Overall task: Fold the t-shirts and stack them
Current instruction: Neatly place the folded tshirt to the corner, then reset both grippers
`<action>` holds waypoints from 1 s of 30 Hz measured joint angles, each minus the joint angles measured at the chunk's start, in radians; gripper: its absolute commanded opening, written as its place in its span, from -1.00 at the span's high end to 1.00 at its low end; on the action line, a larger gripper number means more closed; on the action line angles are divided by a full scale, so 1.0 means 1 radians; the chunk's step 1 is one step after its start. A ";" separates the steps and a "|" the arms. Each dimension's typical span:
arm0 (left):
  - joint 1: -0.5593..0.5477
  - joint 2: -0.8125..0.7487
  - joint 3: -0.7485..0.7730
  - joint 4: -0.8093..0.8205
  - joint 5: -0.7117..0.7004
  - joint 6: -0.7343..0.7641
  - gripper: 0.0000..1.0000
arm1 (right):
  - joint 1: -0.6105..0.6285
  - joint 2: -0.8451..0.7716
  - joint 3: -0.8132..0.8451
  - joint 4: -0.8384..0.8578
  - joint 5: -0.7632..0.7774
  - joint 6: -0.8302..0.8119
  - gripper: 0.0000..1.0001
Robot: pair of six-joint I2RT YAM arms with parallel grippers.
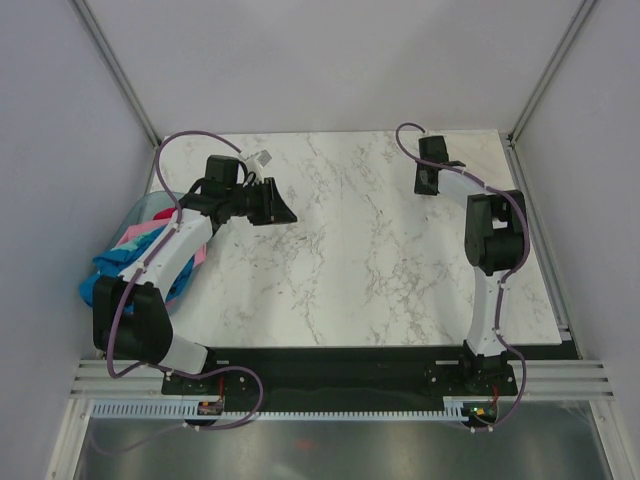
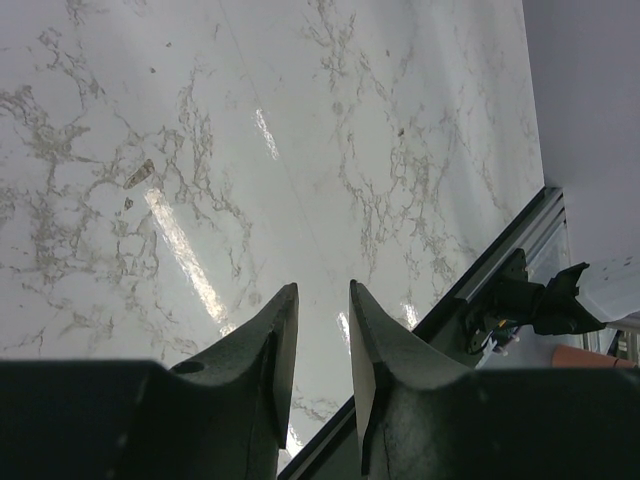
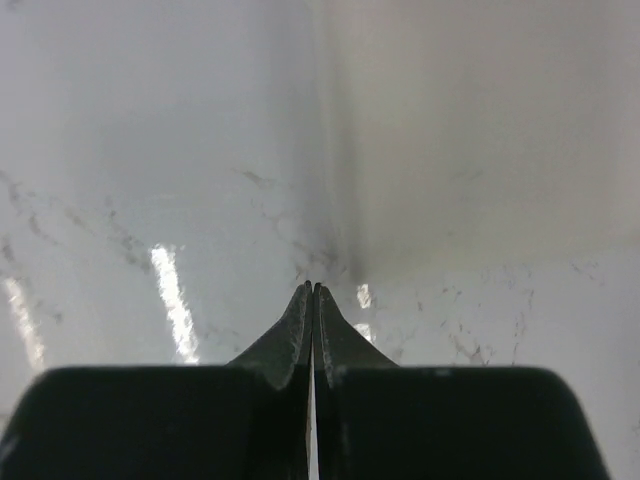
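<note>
T-shirts well apart from left gripper

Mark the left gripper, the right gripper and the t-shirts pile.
left gripper point(image 2: 322, 291): left wrist view, midway between its parted fingertips.
right gripper point(image 3: 313, 288): right wrist view, where its shut fingertips meet.
t-shirts point(image 1: 102, 275): top external view, blue cloth at the pile's left edge.
</note>
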 measured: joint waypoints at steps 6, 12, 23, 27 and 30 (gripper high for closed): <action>0.000 -0.002 0.053 -0.014 0.003 -0.003 0.30 | 0.040 -0.213 -0.122 -0.038 -0.175 0.032 0.78; 0.000 -0.075 0.091 -0.013 -0.003 -0.010 0.27 | 0.085 -0.604 -0.320 -0.096 -0.339 0.072 0.51; 0.000 -0.404 0.060 0.003 0.027 -0.034 -1.00 | 0.071 -1.125 -0.389 -0.183 -0.541 0.162 -0.96; 0.000 -0.510 0.027 0.005 0.029 -0.042 -1.00 | 0.071 -1.196 -0.447 -0.191 -0.557 0.237 -0.96; 0.000 -0.536 0.003 0.005 0.031 -0.052 -1.00 | 0.071 -1.211 -0.499 -0.211 -0.558 0.280 -0.96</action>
